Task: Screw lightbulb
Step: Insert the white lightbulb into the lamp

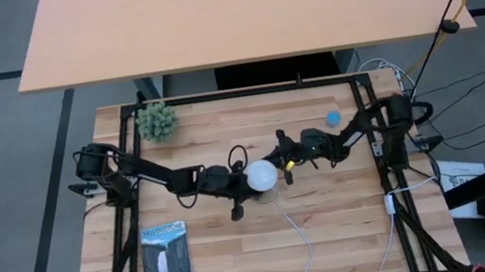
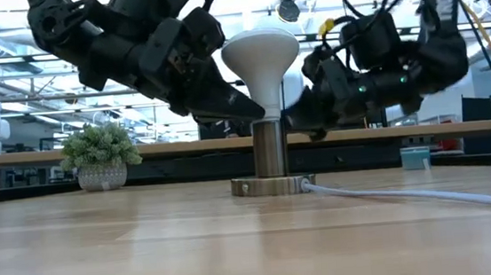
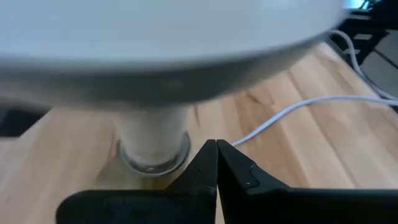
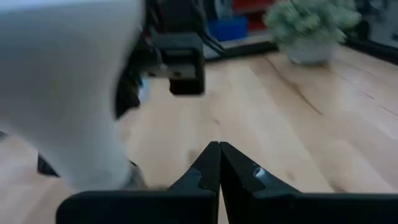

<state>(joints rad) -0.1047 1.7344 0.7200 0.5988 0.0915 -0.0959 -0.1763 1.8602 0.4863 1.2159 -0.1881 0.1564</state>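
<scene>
The white lightbulb (image 1: 262,175) stands upright, dome up, with its narrow base in the metal socket (image 2: 269,149), whose round foot (image 2: 272,186) rests on the table. My left gripper (image 1: 247,180) is shut just left of the bulb's neck, under the dome; in the left wrist view its tips (image 3: 216,148) stand beside the neck (image 3: 152,134) with a gap. My right gripper (image 1: 280,161) is shut just right of the bulb; in the right wrist view its tips (image 4: 219,149) stand beside the bulb (image 4: 68,93), apart from it.
A white cord (image 2: 411,194) runs from the socket toward the table's near right (image 1: 299,241). A small potted plant (image 1: 157,121) stands at the far left, a blue round object (image 1: 333,117) at the far right, a booklet (image 1: 166,259) at the near left.
</scene>
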